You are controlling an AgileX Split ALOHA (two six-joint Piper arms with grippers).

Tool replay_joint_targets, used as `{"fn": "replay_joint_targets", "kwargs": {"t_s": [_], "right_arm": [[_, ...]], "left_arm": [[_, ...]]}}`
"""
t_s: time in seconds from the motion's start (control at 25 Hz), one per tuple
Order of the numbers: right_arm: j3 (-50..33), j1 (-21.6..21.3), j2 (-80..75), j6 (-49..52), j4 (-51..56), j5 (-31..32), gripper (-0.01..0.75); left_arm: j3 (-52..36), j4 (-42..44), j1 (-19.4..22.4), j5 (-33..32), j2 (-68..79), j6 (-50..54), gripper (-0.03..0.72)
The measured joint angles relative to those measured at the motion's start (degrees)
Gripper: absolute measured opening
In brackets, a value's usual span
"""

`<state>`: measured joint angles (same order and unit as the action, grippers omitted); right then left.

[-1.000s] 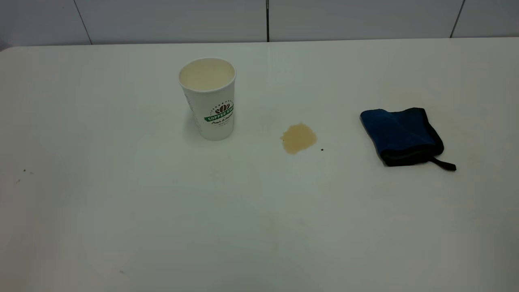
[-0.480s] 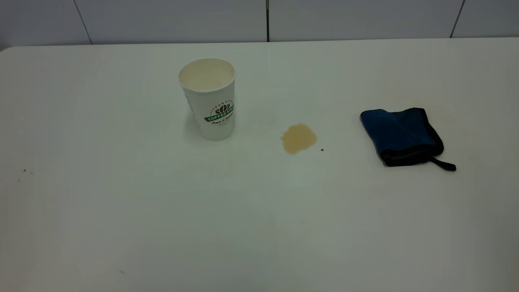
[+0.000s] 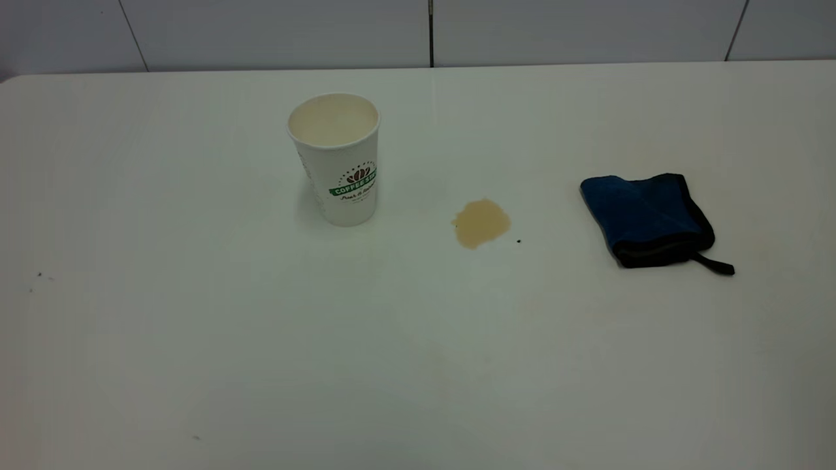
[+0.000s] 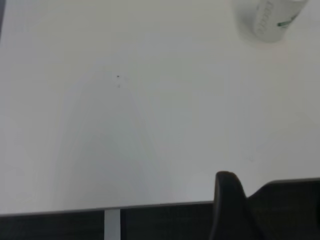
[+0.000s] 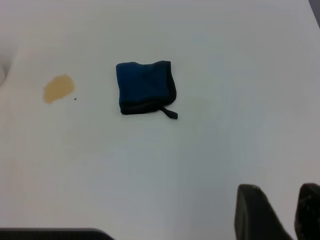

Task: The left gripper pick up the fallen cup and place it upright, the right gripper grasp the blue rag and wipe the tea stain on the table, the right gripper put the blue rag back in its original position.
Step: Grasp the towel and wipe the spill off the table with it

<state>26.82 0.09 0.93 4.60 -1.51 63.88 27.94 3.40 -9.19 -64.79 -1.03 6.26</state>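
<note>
Grippers, two, both held back from the objects and outside the exterior view.

Item 1. Left gripper (image 4: 227,200): only a dark part of it shows, at the margin of the left wrist view, above the near edge of the table (image 3: 196,339). It is partly open. It holds nothing visible and is well apart from the cup.

Item 2. Right gripper (image 5: 286,212): two black fingertips (image 5: 255,210) stand parted, with bare table showing between them. Nothing is held. It hangs over the table's near side, well apart from the blue rag.

Item 3. Cup (image 3: 334,158): white paper, green banner and brown bean logo facing the near edge. It stands upright, mouth up, left of centre and closer to the far edge than to the near one. Its lower part also shows in the left wrist view (image 4: 272,20).

Item 4. Tea stain (image 3: 481,222): light-brown blotch on the table, about midway across, between cup and rag and touching neither. A tiny dark speck (image 3: 518,241) lies just beside it, on the rag's side.

Item 5. Blue rag (image 3: 646,219): folded, black-edged, lying flat toward the right edge. Its black loop tab (image 3: 715,264) points toward the near right corner.
</note>
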Motion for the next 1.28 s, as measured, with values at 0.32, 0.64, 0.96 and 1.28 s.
{"fn": "replay_joint_targets", "kwargs": {"t_s": [0.32,0.64,0.96,1.28], "right_arm": [[0.0,0.0,0.0,0.0,0.37,0.0,0.239],[0.43,0.0,-3.92,-5.56,9.43,-1.57,0.301],[0.68,0.0,-31.08,-19.53,20.21,-17.61,0.556],[1.78,0.0,-63.19,-35.01,31.97,-37.19,0.577]], "left_arm": [[0.0,0.0,3.85,0.0,0.0,0.0,0.442],[0.0,0.0,3.89,0.0,0.0,-0.07,0.442],[0.0,0.0,3.89,-0.02,0.0,-0.07,0.442],[0.0,0.0,3.89,-0.02,0.0,-0.07,0.442]]}}
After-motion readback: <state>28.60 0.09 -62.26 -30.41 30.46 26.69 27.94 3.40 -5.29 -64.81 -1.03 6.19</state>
